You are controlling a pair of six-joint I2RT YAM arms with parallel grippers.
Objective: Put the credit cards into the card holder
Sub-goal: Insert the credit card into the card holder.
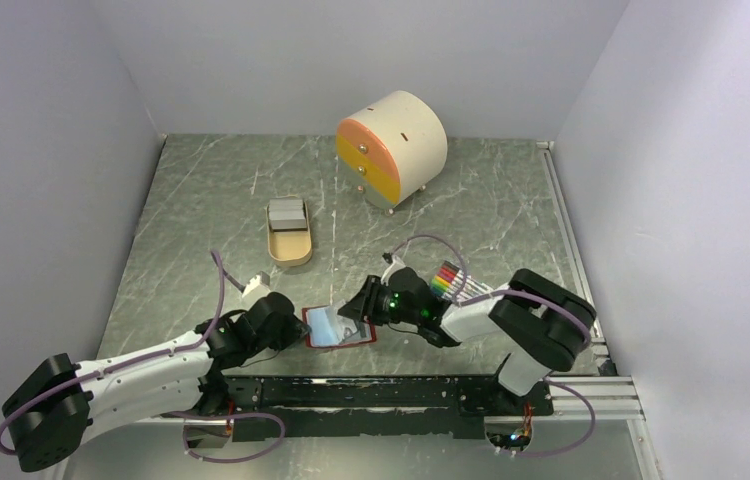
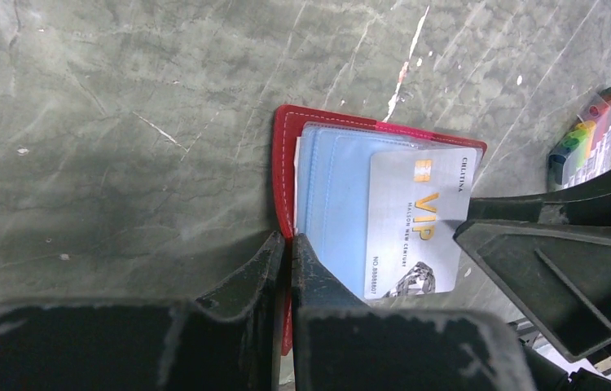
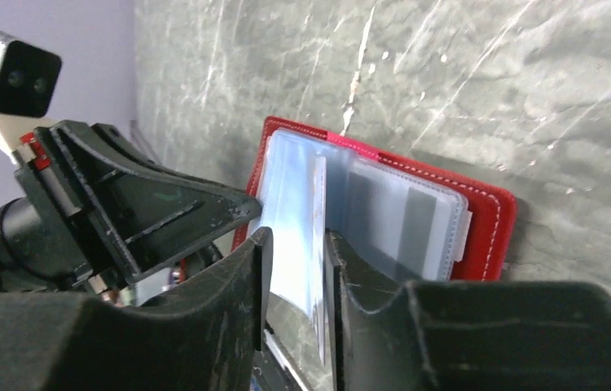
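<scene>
The card holder (image 1: 323,328) lies open on the table near the front edge, red outside with pale blue pockets (image 2: 335,187). My left gripper (image 2: 288,244) is shut on its red left edge (image 2: 286,163). A silver credit card (image 2: 416,220) marked VIP sits partly in a pocket. In the right wrist view this card (image 3: 298,268) stands between the fingers of my right gripper (image 3: 296,244), close to the right finger with a gap on the left; the jaws are open. More credit cards (image 1: 286,213) lie stacked in the tan tray (image 1: 291,252).
A round drawer unit (image 1: 391,148) with orange and yellow fronts stands at the back. A bundle of rainbow-coloured sticks (image 1: 446,277) lies just behind my right arm. Grey walls close in the table on three sides.
</scene>
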